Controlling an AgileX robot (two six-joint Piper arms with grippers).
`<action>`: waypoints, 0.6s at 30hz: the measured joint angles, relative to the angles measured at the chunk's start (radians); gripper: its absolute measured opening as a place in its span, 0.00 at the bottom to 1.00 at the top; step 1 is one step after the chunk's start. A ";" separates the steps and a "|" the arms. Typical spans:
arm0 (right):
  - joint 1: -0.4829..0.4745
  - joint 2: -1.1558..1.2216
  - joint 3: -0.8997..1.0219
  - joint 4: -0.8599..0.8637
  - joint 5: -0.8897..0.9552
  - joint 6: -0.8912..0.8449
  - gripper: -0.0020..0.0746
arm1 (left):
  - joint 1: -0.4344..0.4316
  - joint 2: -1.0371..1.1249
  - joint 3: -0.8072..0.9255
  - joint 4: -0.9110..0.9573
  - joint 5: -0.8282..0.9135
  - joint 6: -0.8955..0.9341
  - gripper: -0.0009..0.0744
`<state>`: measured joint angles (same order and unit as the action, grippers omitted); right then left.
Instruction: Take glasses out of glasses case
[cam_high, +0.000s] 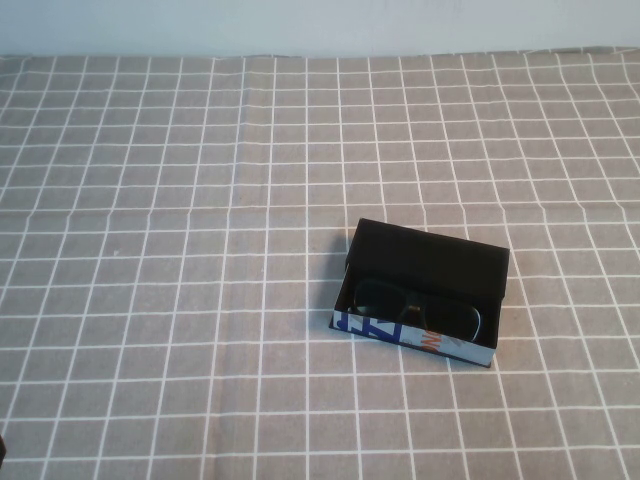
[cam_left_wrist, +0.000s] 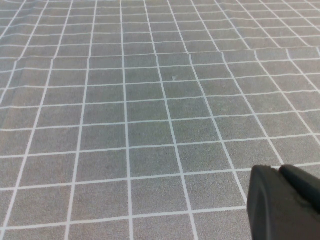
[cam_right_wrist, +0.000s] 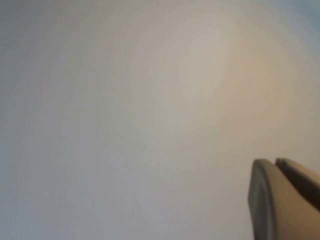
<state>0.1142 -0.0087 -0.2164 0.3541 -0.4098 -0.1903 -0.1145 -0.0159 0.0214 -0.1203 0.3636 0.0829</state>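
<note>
The glasses case (cam_high: 432, 256) lies right of the table's middle in the high view, its black flap lid folded back and its white printed front side (cam_high: 400, 333) facing me. The black-framed glasses (cam_high: 416, 307) lie inside it. Neither arm shows in the high view. In the left wrist view, my left gripper (cam_left_wrist: 276, 170) is shut and empty, low over bare checked cloth. In the right wrist view, my right gripper (cam_right_wrist: 274, 162) is shut and empty, facing a blank pale surface. The case and glasses show in neither wrist view.
A grey tablecloth (cam_high: 180, 250) with a white grid covers the whole table. A pale wall (cam_high: 320, 25) runs along the far edge. A small dark shape (cam_high: 2, 450) sits at the near left edge of the high view.
</note>
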 joint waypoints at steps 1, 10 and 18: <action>0.000 -0.002 -0.029 0.001 0.003 0.000 0.00 | 0.000 0.000 0.000 0.000 0.000 0.000 0.01; 0.000 0.140 -0.341 -0.003 0.234 0.000 0.00 | 0.000 0.000 0.000 0.000 0.000 0.000 0.01; 0.000 0.447 -0.603 -0.011 0.634 0.000 0.00 | 0.000 0.000 0.000 0.000 0.000 0.000 0.01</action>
<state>0.1142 0.4381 -0.8194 0.3427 0.2244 -0.1903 -0.1145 -0.0159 0.0214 -0.1203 0.3636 0.0829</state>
